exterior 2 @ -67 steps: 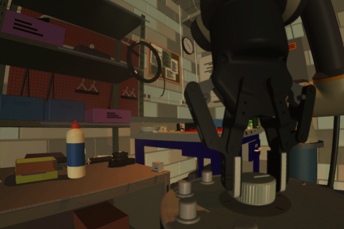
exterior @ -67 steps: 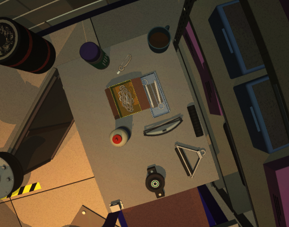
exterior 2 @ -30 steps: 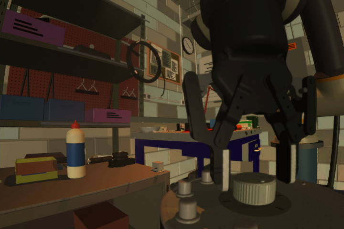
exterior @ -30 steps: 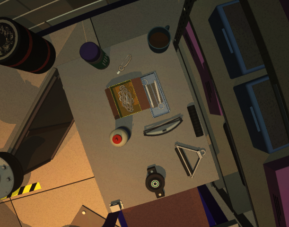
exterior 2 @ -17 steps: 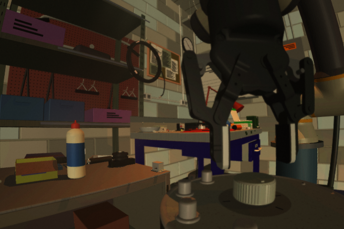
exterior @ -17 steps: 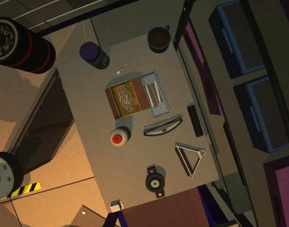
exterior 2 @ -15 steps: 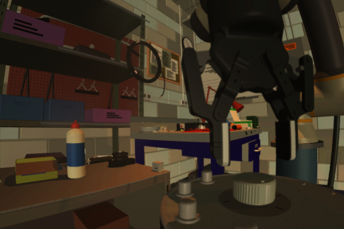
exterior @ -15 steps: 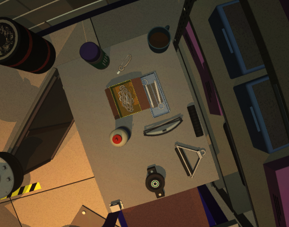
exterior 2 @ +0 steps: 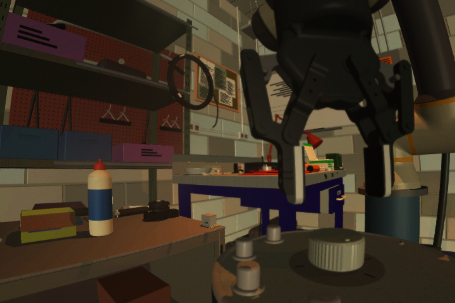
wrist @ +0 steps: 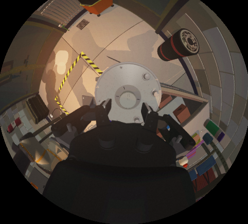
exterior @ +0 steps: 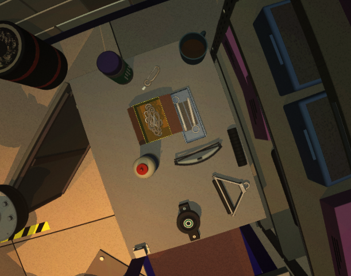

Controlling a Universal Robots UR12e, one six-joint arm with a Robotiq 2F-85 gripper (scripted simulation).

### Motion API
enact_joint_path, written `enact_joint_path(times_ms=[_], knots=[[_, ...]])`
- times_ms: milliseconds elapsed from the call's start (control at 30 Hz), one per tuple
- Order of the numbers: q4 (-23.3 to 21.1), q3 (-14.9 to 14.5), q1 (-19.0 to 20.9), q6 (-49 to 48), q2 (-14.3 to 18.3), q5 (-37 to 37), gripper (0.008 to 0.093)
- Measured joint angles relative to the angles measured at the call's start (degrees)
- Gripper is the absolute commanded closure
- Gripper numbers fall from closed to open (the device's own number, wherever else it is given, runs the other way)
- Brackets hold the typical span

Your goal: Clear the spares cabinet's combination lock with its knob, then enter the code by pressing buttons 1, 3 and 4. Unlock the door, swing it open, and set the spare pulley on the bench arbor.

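Note:
My gripper [exterior 2: 337, 187] [wrist: 126, 108] hangs straight above the ribbed round knob [exterior 2: 336, 249] [wrist: 127, 97] at the middle of the lock's round plate [wrist: 127, 93], clear of its top. Three small round buttons [exterior 2: 248, 278] [exterior 2: 244, 248] [exterior 2: 273, 233] stand on the plate left of the knob, and the wrist camera shows buttons [wrist: 146, 76] [wrist: 154, 93] around the plate's rim. The bench arbor [exterior: 187, 223] [exterior 2: 159, 209], a black bearing block, sits at the near end of the bench. The spare pulley is not in sight. The gripper is open and holds nothing.
A yellow-edged box of chain [exterior: 153, 119] [exterior 2: 48, 224] lies mid-bench beside a blue tray of springs [exterior: 189, 114]. A glue bottle [exterior: 144, 167] [exterior 2: 100, 198], a mug [exterior: 193, 47], a purple-lidded jar [exterior: 113, 66] and a triangular handle [exterior: 231, 191] also stand there. Shelves with bins run along the wall.

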Motion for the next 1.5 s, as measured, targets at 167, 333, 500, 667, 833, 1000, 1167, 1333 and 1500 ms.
enact_joint_path(times_ms=[167,333,500,667,833,1000,1167,1333,1500], knots=[[0.2,-0.2,0.0,0.0,-0.3,0.0,0.0269],[0.2,-0.1,0.0,0.0,-0.2,0.0,0.0169],[0.2,-0.1,0.0,0.0,-0.2,0.0,0.008],[0.2,-0.1,0.0,0.0,-0.2,0.0,0.008],[0.2,-0.1,0.0,0.0,-0.2,0.0,0.008],[2.3,-0.6,0.0,0.0,-1.6,0.0,0.008],[7.7,-2.6,0.0,0.0,-5.2,0.0,0.008],[10.5,-4.0,0.0,0.0,-7.0,0.0,0.008],[10.5,-3.7,0.0,0.0,-6.9,0.0,0.008]])
